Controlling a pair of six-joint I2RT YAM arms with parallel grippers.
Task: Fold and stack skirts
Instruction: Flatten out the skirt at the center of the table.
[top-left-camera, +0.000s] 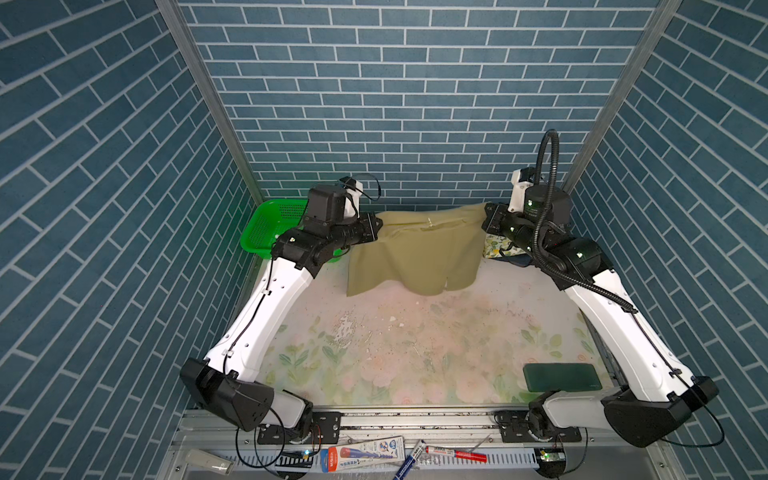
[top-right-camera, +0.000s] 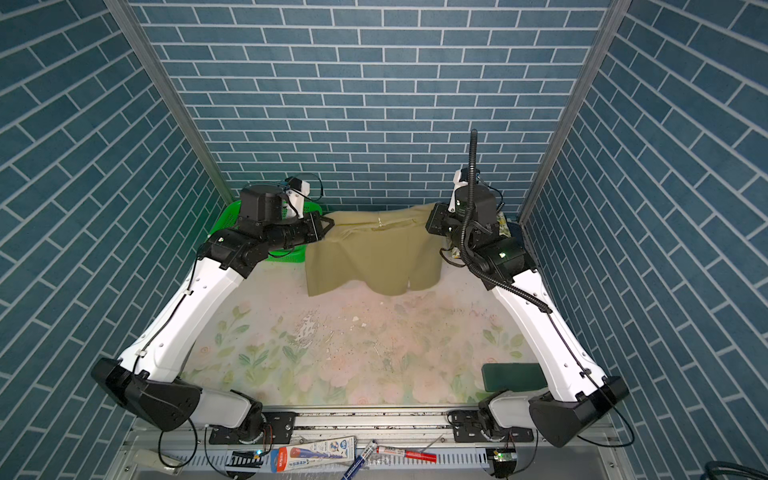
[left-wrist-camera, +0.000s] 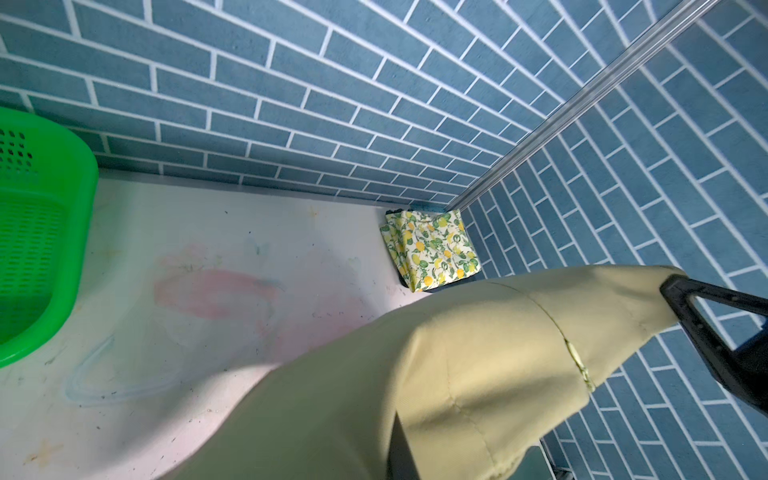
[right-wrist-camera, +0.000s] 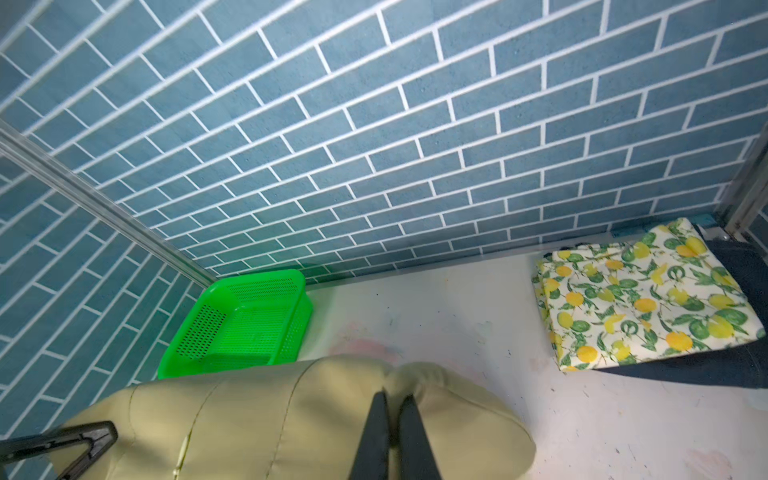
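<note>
The khaki skirt hangs stretched between the arms over the far bench, its hem apparently trailing on it. Left jaws and right jaws are each closed on a waistband corner. Both pinches look shallow, so pulling apart could slip a corner free. Swinging right could drag the lemon skirt off the denim skirt. Swinging left could snag the basket.

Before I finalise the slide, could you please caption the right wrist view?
Right pincer shut on the hanging khaki skirt; lemon-print skirt lies folded on the denim skirt.
</note>
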